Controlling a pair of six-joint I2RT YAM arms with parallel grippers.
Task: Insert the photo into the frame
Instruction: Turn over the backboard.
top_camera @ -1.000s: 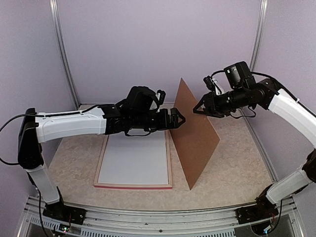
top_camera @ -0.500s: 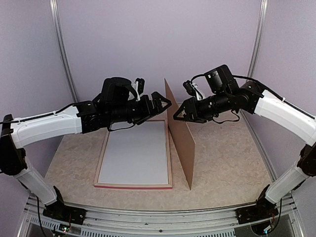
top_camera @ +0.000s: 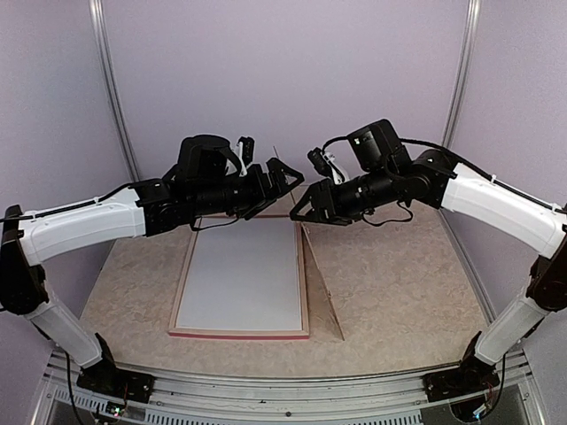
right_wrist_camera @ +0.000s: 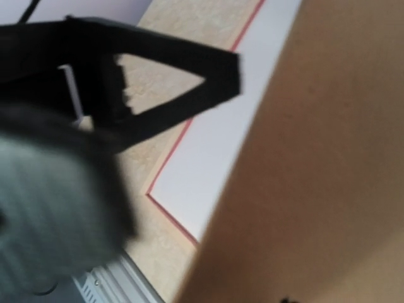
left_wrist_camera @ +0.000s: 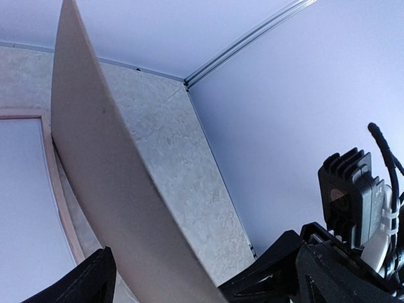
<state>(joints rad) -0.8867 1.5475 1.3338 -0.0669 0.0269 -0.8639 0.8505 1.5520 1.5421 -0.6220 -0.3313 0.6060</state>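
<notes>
The frame lies face down on the table, pale wood back up, with a pink-red strip along its near edge. The photo rests inside it, white back up. A brown backing board stands on edge along the frame's right rail, nearly edge-on to the top camera. My left gripper is wide open high up at the board's top, with the board passing between its fingers. From the right, my right gripper stands open against the board. The right wrist view is blurred, showing the photo.
Lilac walls with metal posts close in the back and sides. The marbled tabletop stretches right of the board. An aluminium rail runs along the near edge between the arm bases.
The board has swung from leaning right to standing nearly upright over the frame's right rail. The right gripper moved left with it, widening. The left gripper rose and drew back left, staying open.
</notes>
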